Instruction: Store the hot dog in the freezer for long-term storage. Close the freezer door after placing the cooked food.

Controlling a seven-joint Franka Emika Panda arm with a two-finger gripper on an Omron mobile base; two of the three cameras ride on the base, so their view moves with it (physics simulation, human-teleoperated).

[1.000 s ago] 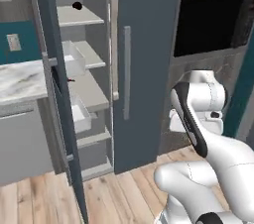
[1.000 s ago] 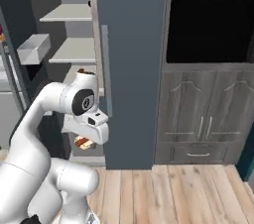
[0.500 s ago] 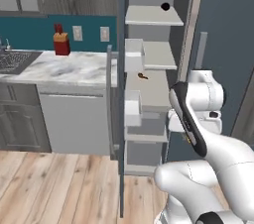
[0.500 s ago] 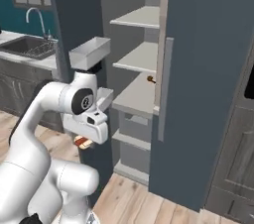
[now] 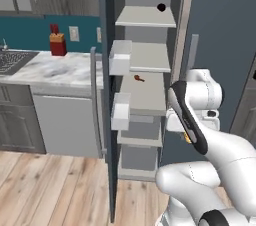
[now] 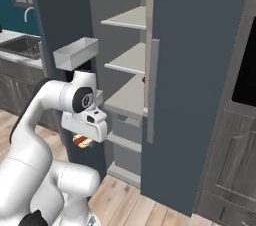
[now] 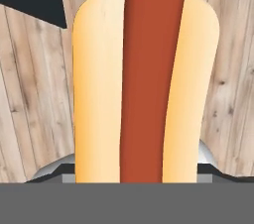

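The hot dog is grasped in the fingers, standing lengthwise up the hand view above the wood floor; from the right base view it shows as a small tan and red bit under the hand, low in front of the robot. The gripper hangs near the freezer, outside its shelves. The freezer door stands open, its white bins facing the shelves. A small dark round item sits on the top shelf, and a small reddish item lies on a middle shelf. The tabletop with a sink lies left of the door.
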